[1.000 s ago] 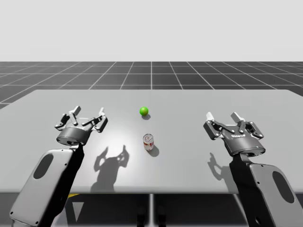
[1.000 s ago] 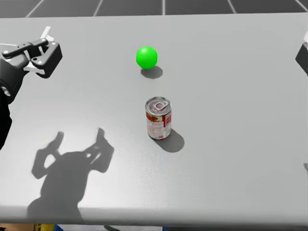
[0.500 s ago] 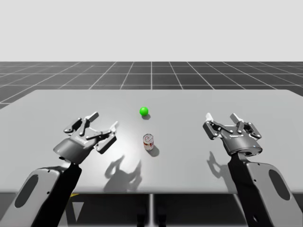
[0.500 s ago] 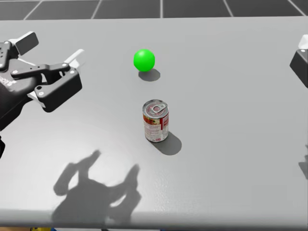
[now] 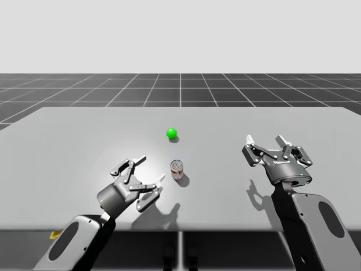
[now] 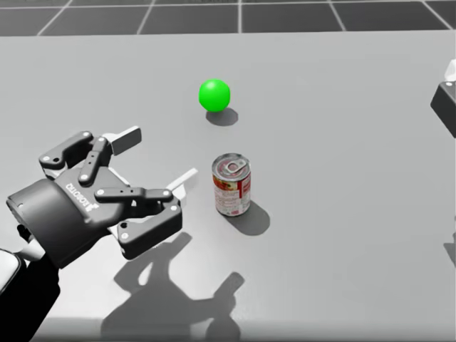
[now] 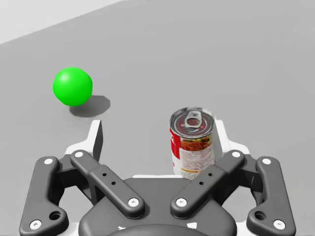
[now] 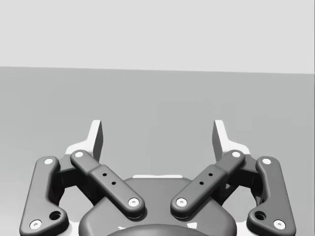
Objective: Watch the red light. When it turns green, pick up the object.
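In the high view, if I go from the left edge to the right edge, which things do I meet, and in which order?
left gripper → red and white can → right gripper

You have bright, even light across the pale grey matte table [image 5: 282, 121]. Dark, well-defined shadows fall on it toward its near edge: a large one below my left gripper [image 6: 157, 158], a small one just right of the red-labelled metal can [image 6: 232, 185], and another beside the bright green ball [image 6: 214, 95].
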Tool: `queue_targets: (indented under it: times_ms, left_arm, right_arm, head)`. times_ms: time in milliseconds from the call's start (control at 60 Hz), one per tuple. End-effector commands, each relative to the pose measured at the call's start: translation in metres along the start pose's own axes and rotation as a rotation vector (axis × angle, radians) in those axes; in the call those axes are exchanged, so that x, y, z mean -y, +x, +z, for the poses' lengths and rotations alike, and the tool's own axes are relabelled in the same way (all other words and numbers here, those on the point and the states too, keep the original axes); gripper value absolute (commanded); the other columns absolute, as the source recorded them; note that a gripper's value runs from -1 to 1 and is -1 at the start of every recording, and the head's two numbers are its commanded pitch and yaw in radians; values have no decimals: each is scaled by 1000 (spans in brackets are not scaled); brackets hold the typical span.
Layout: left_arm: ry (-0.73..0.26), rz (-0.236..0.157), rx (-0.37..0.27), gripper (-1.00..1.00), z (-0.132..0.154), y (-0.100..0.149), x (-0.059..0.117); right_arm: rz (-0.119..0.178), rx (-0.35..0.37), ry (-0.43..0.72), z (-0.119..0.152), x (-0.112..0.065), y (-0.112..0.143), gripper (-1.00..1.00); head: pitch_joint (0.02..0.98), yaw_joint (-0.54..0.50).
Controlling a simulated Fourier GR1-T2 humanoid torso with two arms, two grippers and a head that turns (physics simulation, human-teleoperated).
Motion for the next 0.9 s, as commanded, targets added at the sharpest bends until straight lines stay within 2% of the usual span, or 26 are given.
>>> queue_targets:
  times_ms: [17,67,167,267,517,800,900]
  left_arm:
    - [-66,28,-52,-1000,-14,-18,11]
    - [-84,47,-64,-1000,-18,-20,12]
    - [-95,43,-97,-1000,-28,-25,14]
    - [-113,67,-130,-1000,-40,-29,18]
    - [-122,67,-188,-1000,-65,-40,26]
    - [-105,84,-203,-1000,-91,-47,29]
    - [-94,68,-181,-1000,-99,-48,29]
  right_arm:
    - [6,2,-1,0,0,0,-1000]
    - [7,3,0,0,0,0,-1000]
    - [13,6,0,-1,0,0,-1000]
    - [16,6,1,0,0,0,-1000]
    - [20,7,1,0,-1,0,-1000]
    - [24,9,6,1,-1,-1,-1000]
    - [25,9,7,1,-2,-1,-1000]
  head:
    - [810,37]
    - [810,37]
    - [810,37]
    - [811,36]
    - [812,38]
    - [810,32]
    - [807,33]
